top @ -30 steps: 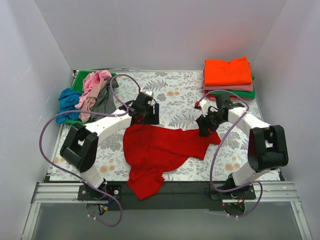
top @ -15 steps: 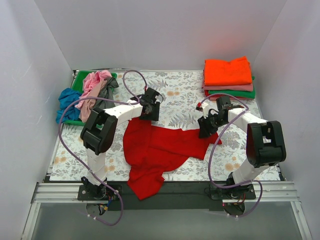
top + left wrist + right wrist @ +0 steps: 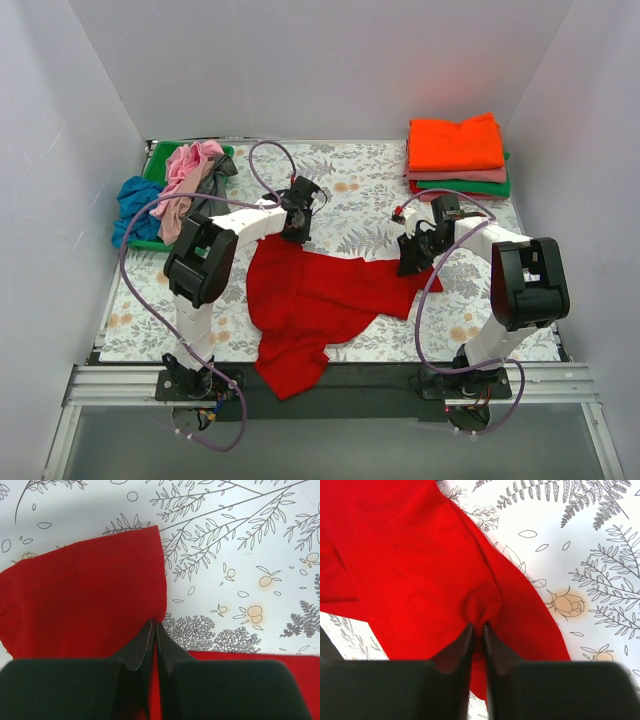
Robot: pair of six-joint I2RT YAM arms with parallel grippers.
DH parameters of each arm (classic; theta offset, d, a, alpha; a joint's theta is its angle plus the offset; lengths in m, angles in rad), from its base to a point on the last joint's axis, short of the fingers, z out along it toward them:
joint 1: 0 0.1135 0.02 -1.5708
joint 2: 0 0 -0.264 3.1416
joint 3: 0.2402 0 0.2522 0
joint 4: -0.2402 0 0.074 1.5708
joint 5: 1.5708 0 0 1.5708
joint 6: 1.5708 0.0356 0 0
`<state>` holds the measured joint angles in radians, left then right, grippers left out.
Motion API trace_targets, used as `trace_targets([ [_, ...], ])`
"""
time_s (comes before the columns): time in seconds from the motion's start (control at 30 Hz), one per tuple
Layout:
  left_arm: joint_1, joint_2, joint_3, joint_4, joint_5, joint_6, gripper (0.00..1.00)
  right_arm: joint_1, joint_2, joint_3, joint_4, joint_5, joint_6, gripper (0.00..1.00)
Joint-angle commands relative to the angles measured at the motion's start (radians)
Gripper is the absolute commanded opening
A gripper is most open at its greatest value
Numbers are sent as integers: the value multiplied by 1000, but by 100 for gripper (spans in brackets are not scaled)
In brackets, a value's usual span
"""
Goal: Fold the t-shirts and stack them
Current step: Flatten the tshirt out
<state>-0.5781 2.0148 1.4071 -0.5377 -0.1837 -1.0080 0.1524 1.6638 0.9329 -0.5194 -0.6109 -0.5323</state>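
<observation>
White walls close in a table covered by a grey floral tablecloth (image 3: pixel 350 195). Across the lower middle of the overhead frame lies the red t-shirt (image 3: pixel 320 295), spread out but rumpled, with one part hanging over the near table edge at bottom centre.

The left gripper (image 3: pixel 297 224) sits at the shirt's upper left corner. In the left wrist view its jaws are pressed together with a thin fold of red hem caught between them, just where the cloth edge meets the tablecloth. The right gripper (image 3: pixel 410 256) is at the shirt's right end, right of centre in the overhead frame. In the right wrist view its jaws stand almost closed, pinching a small puckered bunch of red fabric that wrinkles toward the tips. Both claws are down low at the cloth.

At the upper right of the overhead frame stands a folded stack: an orange shirt (image 3: pixel 455 143) on top, a pink layer (image 3: pixel 470 176) under it, then a green layer (image 3: pixel 497 187).

At the upper left lies an unfolded heap, well apart from the red t-shirt. A pink shirt (image 3: pixel 185 172) drapes over a grey shirt (image 3: pixel 212 200), a blue shirt (image 3: pixel 135 205) lies to their left, and something green (image 3: pixel 160 158) shows beneath them; whether that is cloth I cannot tell.
</observation>
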Motion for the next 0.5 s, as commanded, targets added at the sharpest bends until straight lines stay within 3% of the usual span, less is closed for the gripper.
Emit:
trace_targets([
  [0.0,3,-30,30,-7,6,14,0,-2,-18,15,1,-47,6,15],
  [0.03,3,-39,30,-2,6,16,0,-1,-25,23,-1,-46,5,7],
  [0.1,3,-77,30,2,-2,20,0,-5,-51,33,-14,-33,-1,1],
  [0.47,20,-419,-88,82,12,-14,0,-28,-231,182,-158,-55,-101,1],
])
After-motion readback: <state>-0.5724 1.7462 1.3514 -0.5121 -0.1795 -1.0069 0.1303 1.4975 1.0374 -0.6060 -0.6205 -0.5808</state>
